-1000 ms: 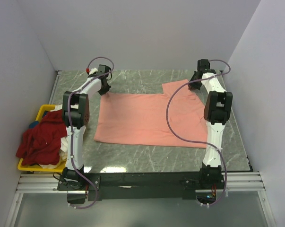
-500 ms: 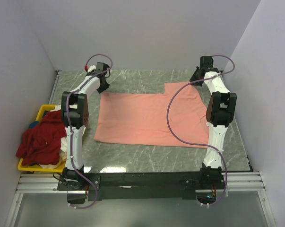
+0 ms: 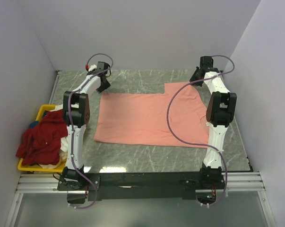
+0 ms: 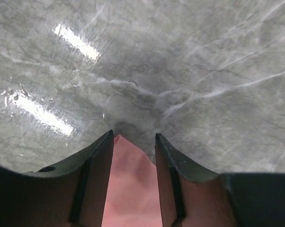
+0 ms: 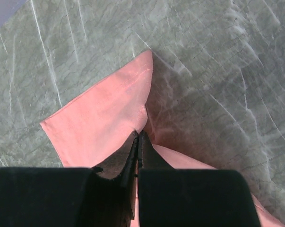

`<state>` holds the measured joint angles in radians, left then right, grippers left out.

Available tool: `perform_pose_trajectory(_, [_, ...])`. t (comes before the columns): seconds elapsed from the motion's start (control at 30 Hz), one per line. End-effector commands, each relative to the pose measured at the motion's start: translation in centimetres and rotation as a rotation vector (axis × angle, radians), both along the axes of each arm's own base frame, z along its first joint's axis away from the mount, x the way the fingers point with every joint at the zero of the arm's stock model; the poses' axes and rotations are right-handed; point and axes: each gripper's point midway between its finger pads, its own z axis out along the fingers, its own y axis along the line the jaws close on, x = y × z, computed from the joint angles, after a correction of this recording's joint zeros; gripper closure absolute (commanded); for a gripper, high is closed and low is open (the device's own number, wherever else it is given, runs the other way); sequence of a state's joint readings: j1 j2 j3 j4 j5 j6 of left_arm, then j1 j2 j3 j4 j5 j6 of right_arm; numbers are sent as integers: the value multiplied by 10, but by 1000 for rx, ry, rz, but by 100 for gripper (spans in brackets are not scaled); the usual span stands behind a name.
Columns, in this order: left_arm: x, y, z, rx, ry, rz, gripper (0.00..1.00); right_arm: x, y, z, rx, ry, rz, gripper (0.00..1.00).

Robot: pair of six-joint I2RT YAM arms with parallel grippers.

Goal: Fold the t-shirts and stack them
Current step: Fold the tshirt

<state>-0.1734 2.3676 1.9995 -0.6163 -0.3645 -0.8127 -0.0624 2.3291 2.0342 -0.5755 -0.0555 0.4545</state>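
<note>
1. Grey-green veined marble is covering the table point(image 3: 147, 158), and I am seeing plain pale walls point(image 3: 142, 33) closing it in on the left, far and right.
2. The salmon-pink t-shirt point(image 3: 142, 118) is lying flat at mid-table.
3. My left gripper point(image 4: 134, 136) is hanging with fingers spread over that shirt's far left corner.
4. My right gripper point(image 5: 138, 134) is sitting pressed together at the far right sleeve; I cannot tell whether cloth is caught.
5. The dark red t-shirt point(image 3: 40, 139) is lying heaped over the white t-shirt point(image 3: 48, 165) in the yellow bin point(image 3: 44, 109), near left.

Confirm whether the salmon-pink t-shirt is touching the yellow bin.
Apart. The top view shows bare table between the salmon-pink t-shirt and the yellow bin.
</note>
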Motion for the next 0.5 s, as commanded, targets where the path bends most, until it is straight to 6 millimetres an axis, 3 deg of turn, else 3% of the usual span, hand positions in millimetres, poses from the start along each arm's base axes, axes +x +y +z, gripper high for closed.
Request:
perform_pose_trajectory(0.0, [-4, 2, -7, 25, 22, 6, 55, 7, -4, 22, -3, -65, 4, 100])
perform_pose_trajectory(0.3, [-11, -2, -22, 37, 64, -1, 70, 5, -5, 20, 0, -58, 7, 100])
perform_pose_trajectory(0.47, [-12, -1, -18, 43, 65, -8, 96, 5, -6, 24, 8, -66, 9, 100])
